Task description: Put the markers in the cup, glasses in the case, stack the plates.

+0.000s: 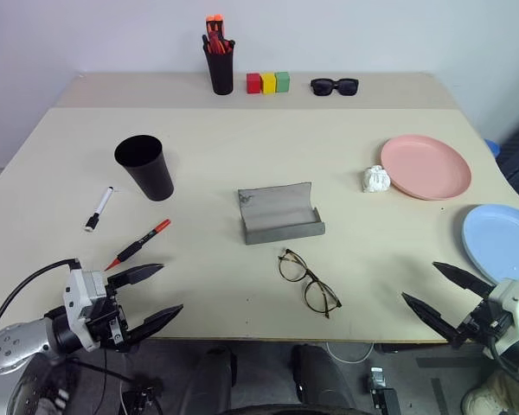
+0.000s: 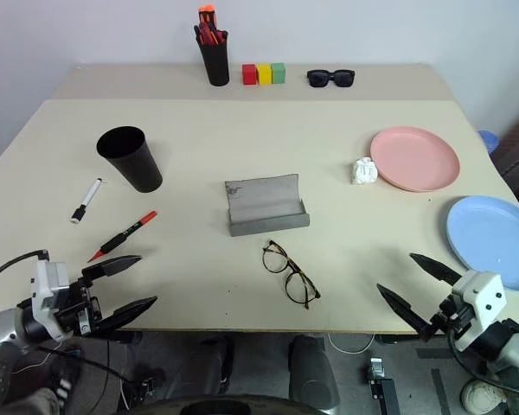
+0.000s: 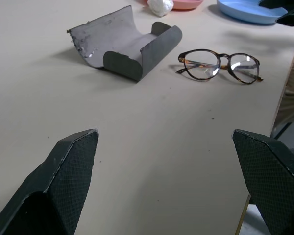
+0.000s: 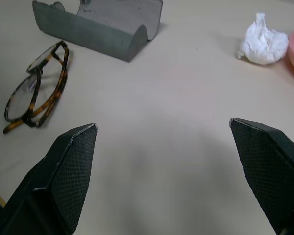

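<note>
Both jaws wide apart, empty, near table edge; glasses (image 1: 309, 281) beside open case (image 1: 279, 213); head view's cup (image 1: 145, 167) farther off.

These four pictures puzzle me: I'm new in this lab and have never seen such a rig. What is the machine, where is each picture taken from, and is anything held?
A two-armed humanoid robot. Two pictures come from its head, looking down over a beige table. The other two come from wrist cameras looking along each gripper's black fingers.

The left gripper and right gripper are both open and empty, at the near edge.

On the table: a black cup, two markers, an open grey case, glasses, a pink plate, a blue plate, and a crumpled tissue. At the back: a pen holder, coloured blocks and sunglasses.
</note>
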Robot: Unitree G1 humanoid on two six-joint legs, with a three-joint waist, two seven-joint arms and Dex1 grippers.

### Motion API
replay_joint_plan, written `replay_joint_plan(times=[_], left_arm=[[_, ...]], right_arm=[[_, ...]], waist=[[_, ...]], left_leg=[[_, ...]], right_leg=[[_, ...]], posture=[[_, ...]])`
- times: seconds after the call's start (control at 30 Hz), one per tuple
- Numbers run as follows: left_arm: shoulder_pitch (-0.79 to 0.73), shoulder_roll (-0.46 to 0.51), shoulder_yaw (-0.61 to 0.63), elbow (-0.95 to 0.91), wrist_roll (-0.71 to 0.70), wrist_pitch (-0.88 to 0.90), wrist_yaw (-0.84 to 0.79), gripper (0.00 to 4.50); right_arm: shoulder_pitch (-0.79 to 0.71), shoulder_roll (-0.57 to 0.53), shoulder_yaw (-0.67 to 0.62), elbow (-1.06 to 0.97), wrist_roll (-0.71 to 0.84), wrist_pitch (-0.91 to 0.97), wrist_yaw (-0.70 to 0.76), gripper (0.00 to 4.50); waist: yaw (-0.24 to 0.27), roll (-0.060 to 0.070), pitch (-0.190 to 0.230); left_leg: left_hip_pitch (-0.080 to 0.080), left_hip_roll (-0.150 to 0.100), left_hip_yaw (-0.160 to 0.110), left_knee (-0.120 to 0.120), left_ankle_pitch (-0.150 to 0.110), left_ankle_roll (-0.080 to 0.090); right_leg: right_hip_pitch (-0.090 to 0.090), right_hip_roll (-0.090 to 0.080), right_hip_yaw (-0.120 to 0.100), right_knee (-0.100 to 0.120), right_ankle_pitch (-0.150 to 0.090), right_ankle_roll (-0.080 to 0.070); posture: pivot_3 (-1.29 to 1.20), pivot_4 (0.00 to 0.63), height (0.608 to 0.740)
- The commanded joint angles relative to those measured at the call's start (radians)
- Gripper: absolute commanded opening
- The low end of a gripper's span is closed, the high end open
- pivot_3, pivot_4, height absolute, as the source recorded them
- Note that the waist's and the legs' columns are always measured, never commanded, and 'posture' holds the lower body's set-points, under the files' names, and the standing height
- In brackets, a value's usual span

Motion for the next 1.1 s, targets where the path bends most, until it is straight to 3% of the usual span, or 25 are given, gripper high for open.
replay_joint_plan(times=[0.03,0.3,0.57,1.1], left_arm=[[-0.003,-0.001,0.012,-0.033,-0.002,-0.010,0.009,4.49],[-0.045,-0.002,-0.035,-0.015,0.009,-0.007,0.013,4.49],[-0.077,-0.012,-0.058,0.013,0.023,-0.016,0.019,4.49],[-0.072,-0.019,-0.031,-0.013,0.033,-0.004,0.083,4.49]], right_arm=[[-0.014,-0.003,0.013,-0.088,0.012,0.048,-0.047,4.44],[-0.031,-0.012,0.004,-0.180,0.028,0.140,-0.104,4.44],[-0.047,-0.019,-0.022,-0.135,0.021,0.133,-0.075,4.44],[-0.153,0.038,0.122,0.057,-0.071,-0.037,-0.009,4.44]], waist=[[0.000,0.000,0.000],[0.002,0.000,0.000],[-0.002,0.000,0.000],[-0.001,0.000,0.000]], left_leg=[[0.000,0.000,0.000,0.000,0.000,0.000],[0.000,0.000,0.000,0.000,0.000,0.000],[0.001,-0.001,0.000,0.001,0.000,0.000],[0.002,-0.001,0.000,0.002,0.000,0.000]], right_leg=[[0.000,0.000,0.000,0.000,0.000,0.000],[0.001,0.000,0.000,0.000,0.001,-0.001],[0.002,0.000,0.000,0.001,0.001,-0.001],[0.003,0.000,0.000,0.003,0.001,-0.001]], posture=[[0.00,0.150,0.740],[0.00,0.150,0.740],[0.00,0.150,0.740],[0.00,0.150,0.740]])
